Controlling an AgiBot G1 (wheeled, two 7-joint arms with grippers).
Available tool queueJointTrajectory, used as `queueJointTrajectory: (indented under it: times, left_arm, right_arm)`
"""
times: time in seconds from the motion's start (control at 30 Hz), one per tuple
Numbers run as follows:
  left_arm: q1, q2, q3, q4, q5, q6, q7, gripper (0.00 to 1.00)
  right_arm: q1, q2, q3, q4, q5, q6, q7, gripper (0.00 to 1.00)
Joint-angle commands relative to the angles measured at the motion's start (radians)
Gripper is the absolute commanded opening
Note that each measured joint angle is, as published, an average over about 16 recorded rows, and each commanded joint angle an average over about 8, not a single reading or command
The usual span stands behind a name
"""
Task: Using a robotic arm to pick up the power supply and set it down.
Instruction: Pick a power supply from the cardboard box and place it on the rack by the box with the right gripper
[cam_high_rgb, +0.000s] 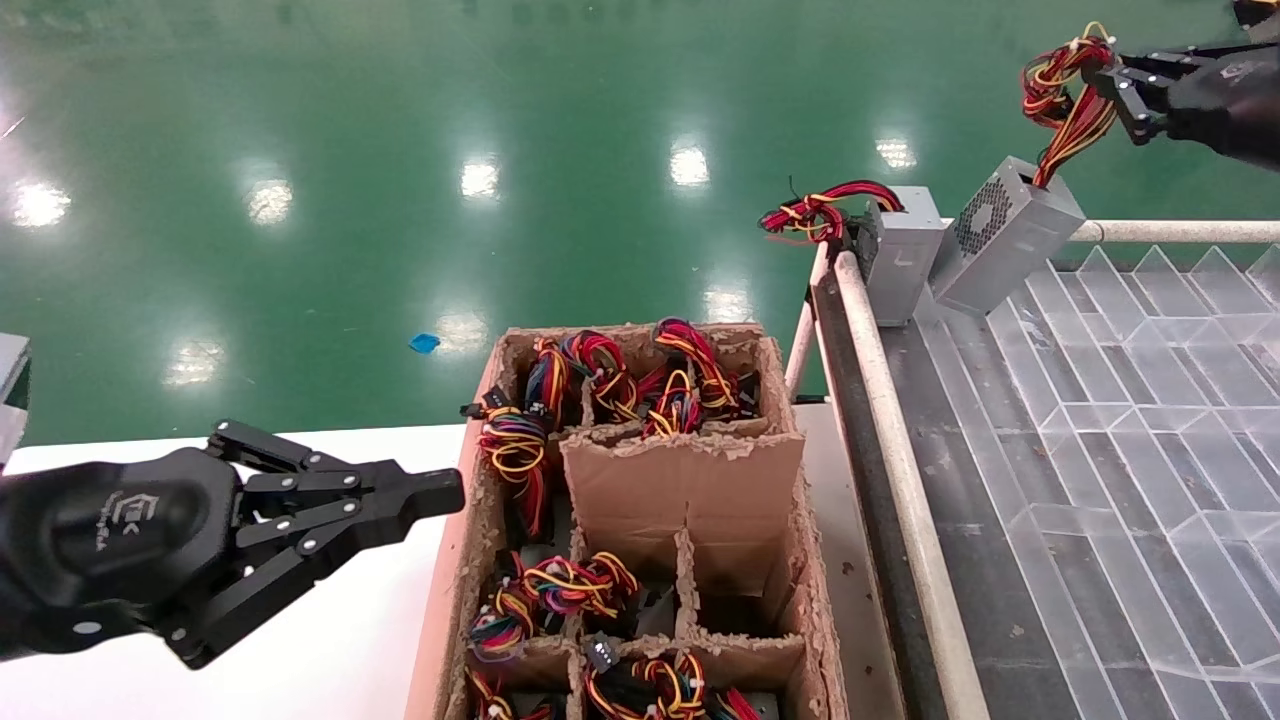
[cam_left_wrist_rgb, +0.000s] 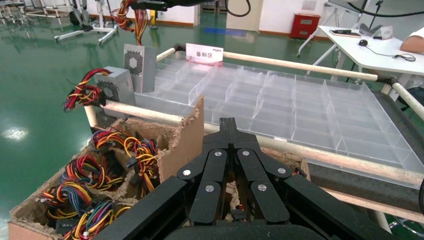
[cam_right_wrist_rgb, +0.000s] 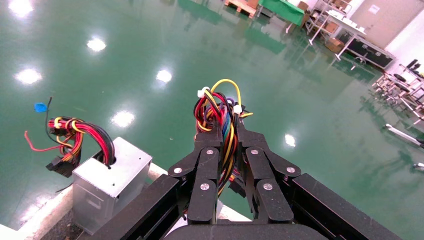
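Right black jointed-finger gripper (cam_high_rgb: 1112, 72) pinches the wire loop of the small grey metal honeycomb-vented power supply (cam_high_rgb: 1005, 237), dangling tilted at 1 o'clock over the clear tray (cam_high_rgb: 1130, 420); heavy, swing-prone, left gripper (cam_high_rgb: 450, 492) closed, idle.

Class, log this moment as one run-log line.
right gripper: shut on power supply wires, box tilted over tray corner | left gripper: shut, idle beside cardboard box

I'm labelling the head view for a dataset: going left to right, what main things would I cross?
Left hand → cardboard box of wire bundles → second grey power supply → the power supply hanging by its wires → right hand.
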Motion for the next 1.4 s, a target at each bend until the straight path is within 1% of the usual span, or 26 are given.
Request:
queueJointTrajectory:
  times: [0.03,0.57,0.87,1.07,1.3,1.33,1.37,1.4]
  left_arm:
    - [0.0,0.0,0.0,0.0,0.0,0.0,0.0,0.0]
    - [0.0,0.0,0.0,0.0,0.0,0.0,0.0,0.0]
    - [0.0,0.0,0.0,0.0,0.0,0.0,0.0,0.0]
    - [0.0,0.0,0.0,0.0,0.0,0.0,0.0,0.0]
    - [0.0,0.0,0.0,0.0,0.0,0.0,0.0,0.0]
    - [0.0,0.0,0.0,0.0,0.0,0.0,0.0,0.0]
    - [0.0,0.0,0.0,0.0,0.0,0.0,0.0,0.0]
    - [0.0,0.0,0.0,0.0,0.0,0.0,0.0,0.0]
  right_arm:
    - [0.009,-0.011,0.0,-0.021,-0.002,0.015,-0.011,0.0]
    - [0.041,-0.085,0.007,-0.155,0.005,0.083,-0.106,0.0]
    - [0.038,-0.144,0.023,-0.194,0.028,0.099,-0.145,0.0]
    - [0.033,-0.169,0.026,-0.218,0.033,0.105,-0.158,0.0]
    - [0.029,-0.182,0.014,-0.247,0.016,0.108,-0.147,0.0]
    - [0.03,-0.183,0.013,-0.248,0.014,0.108,-0.145,0.02]
    - [0.031,-0.183,0.012,-0.249,0.013,0.107,-0.143,0.1]
    - [0.032,-0.183,0.012,-0.249,0.012,0.106,-0.141,0.22]
